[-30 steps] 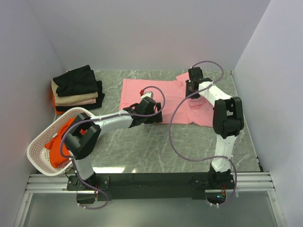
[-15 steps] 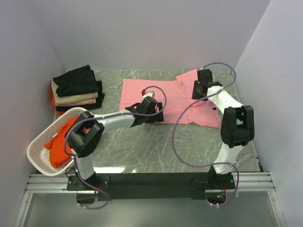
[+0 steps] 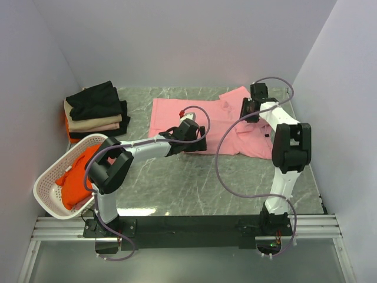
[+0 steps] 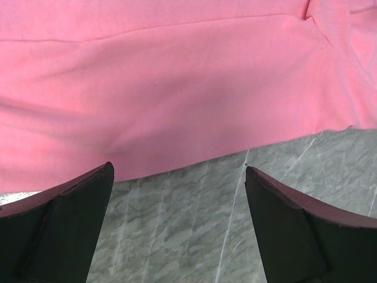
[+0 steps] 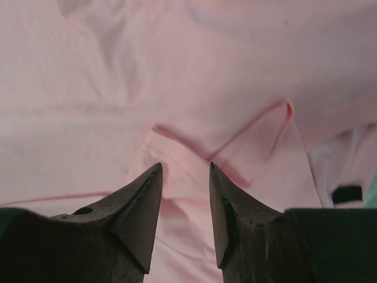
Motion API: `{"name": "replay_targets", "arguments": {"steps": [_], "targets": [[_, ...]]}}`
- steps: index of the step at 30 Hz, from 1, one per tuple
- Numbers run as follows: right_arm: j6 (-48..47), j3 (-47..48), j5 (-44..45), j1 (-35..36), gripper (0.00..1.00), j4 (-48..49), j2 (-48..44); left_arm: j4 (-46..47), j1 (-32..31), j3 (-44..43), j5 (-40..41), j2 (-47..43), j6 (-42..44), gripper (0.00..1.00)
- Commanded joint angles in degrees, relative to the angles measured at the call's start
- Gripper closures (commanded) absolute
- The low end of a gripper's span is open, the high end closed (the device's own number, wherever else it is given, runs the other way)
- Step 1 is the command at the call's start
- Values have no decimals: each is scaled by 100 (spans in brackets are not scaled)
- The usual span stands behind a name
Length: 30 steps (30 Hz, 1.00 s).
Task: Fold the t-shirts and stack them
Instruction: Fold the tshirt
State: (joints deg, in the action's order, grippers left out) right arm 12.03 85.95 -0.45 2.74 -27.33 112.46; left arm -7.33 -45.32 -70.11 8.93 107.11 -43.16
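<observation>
A light pink t-shirt (image 3: 218, 118) lies spread flat at the back middle of the table. My left gripper (image 3: 197, 145) is open and empty, low over the shirt's near hem; in the left wrist view the hem (image 4: 177, 88) lies just beyond my gripper (image 4: 177, 168), with bare marble between the fingertips. My right gripper (image 3: 250, 109) is over the shirt's right part near the collar. In the right wrist view its jaws stand narrowly apart (image 5: 185, 165) with a ridge of pink cloth (image 5: 177, 71) between the fingertips. An orange-red shirt (image 3: 73, 180) lies crumpled in the basket.
A stack of folded shirts (image 3: 97, 112), black on top with beige and orange below, sits at the back left. A white perforated basket (image 3: 44, 177) stands tilted at the near left. Grey walls close in the left, back and right.
My right gripper has moved right and slightly back over the pink shirt's right part. My left gripper has shifted a little to the right along the near hem.
</observation>
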Motion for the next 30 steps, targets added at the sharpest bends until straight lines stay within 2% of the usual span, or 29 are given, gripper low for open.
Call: {"name": "replay_targets", "arguments": {"steps": [1, 13, 24, 30], "targets": [[-271, 457, -280, 33, 55, 44, 363, 171, -29, -21, -32, 3, -35, 1], [-465, 721, -711, 42, 55, 140, 768, 197, -29, 85, -40, 29, -87, 1], [-588, 1046, -650, 191, 55, 79, 1119, 127, -29, 199, 56, -85, -44, 1], [-632, 1213, -614, 244, 59, -44, 1260, 118, -29, 252, 65, -94, -53, 1]]}}
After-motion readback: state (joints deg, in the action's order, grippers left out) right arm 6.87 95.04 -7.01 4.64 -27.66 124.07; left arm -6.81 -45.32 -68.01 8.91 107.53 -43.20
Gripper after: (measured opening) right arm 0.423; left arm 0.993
